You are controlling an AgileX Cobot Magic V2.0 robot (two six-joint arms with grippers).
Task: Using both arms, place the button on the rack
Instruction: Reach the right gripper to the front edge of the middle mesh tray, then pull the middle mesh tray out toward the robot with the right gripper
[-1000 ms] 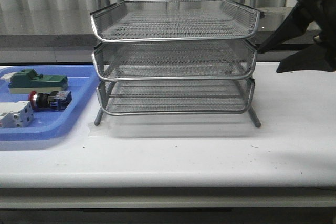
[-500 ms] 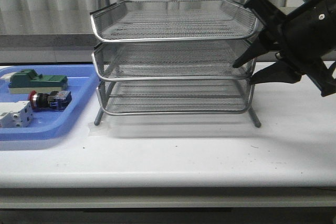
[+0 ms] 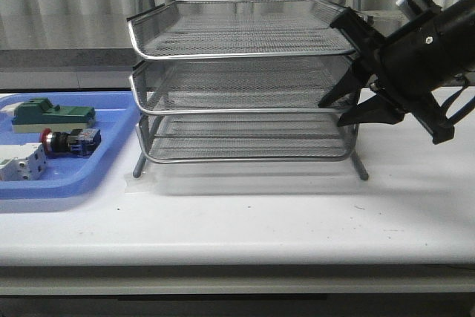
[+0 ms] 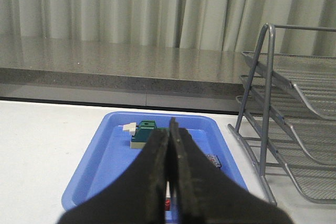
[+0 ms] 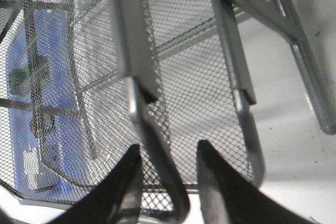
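The right gripper has swung down and left over the last second, from high at the far right of the scene to the right end of the rack, and its fingers stand apart. In the right wrist view the two dark fingers sit either side of a wire rim of one tray, not yet closed on it; which tier that rim belongs to is hard to tell, though the front view puts the fingertips level with the middle tray. This looks like the right arm arriving to grip a tray and pull it out of the rack. The left gripper has its fingers pressed together on nothing and hangs above the near edge of the blue tray, which lies on the white bench to the left of the rack. The button lies on its side in that tray, red cap pointing left, between a green block behind it and a white block in front. It has not moved, so the pickup has not yet begun.
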